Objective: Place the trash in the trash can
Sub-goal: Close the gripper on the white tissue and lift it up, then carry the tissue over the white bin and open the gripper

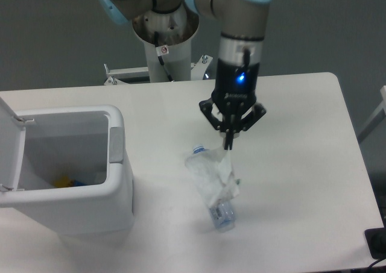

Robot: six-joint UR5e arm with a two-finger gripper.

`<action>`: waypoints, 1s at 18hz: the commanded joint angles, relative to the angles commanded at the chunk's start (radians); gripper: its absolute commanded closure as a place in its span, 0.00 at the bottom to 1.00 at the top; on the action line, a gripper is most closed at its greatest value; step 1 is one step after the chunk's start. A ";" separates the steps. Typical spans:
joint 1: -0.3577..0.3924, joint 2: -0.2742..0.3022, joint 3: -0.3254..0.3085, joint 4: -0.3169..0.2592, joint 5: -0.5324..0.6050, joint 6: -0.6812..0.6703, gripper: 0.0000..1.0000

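My gripper (229,144) is shut on the top corner of the crumpled white translucent wrapper (210,175), which hangs below it, off the table. The wrapper covers most of the clear bluish bottle (224,216) lying on the table behind it. Only the bottle's cap end and its near end show. The white trash can (118,141) stands at the left with its lid swung open, well to the left of the gripper and the wrapper.
Yellow and blue items (65,181) lie at the bottom of the can. The arm's base (164,38) rises behind the table's far edge. The table's right edge runs down near the frame's right side.
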 joint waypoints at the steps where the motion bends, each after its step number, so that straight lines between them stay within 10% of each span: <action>1: -0.002 0.026 -0.001 0.000 -0.017 -0.032 1.00; 9: -0.198 0.187 -0.083 -0.003 -0.032 -0.111 1.00; 18: -0.377 0.123 -0.127 0.000 -0.031 -0.100 1.00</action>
